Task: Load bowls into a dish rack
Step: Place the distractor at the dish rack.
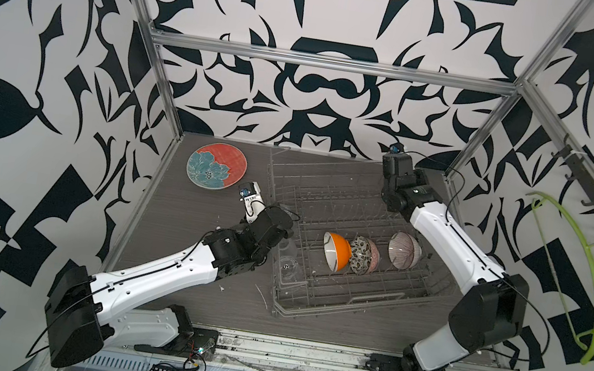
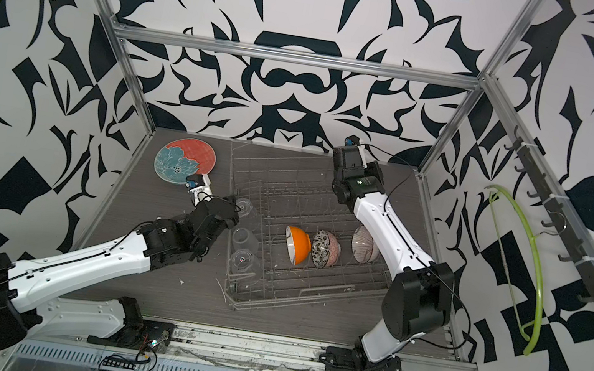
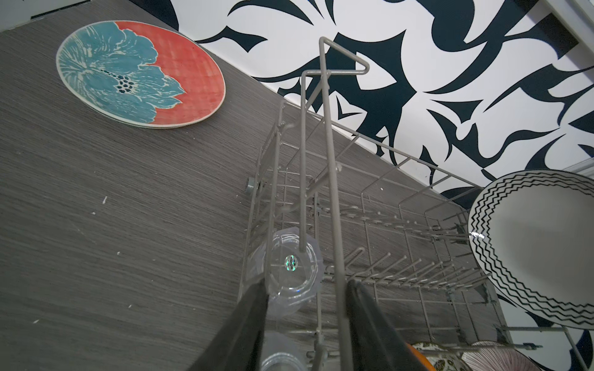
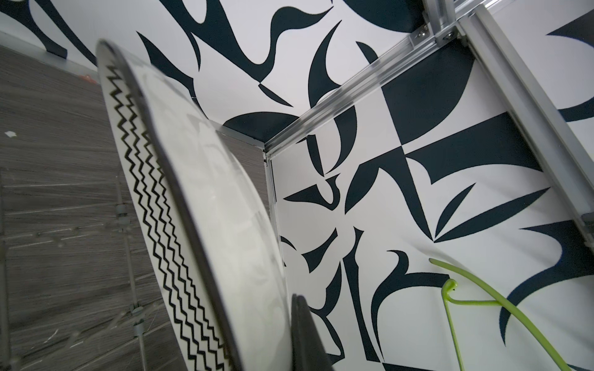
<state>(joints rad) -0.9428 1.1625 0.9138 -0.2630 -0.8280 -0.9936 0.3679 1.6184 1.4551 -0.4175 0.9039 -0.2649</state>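
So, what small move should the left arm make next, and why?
Probably lift the left gripper straight up: its jaws stand apart, the clear glass sits in the dish rack, and a tall rack wire shows between them, so moving sideways could snag.

Far half of dish rack [image 1: 330, 196]: tines bare, room to come down. Near rows blocked by bowls in line: orange bowl [image 1: 337, 251], floral bowl [image 1: 361, 255], striped bowl [image 1: 404, 251]. Glasses [image 2: 244, 240] crowd left edge. Tall wire loop [image 3: 328, 160] stands between spread fingers of left gripper [image 3: 305, 284]. Zigzag plate [image 3: 540, 244] fills far right. Table [image 1: 176, 224] left of rack open up to flower plate [image 1: 216, 165].
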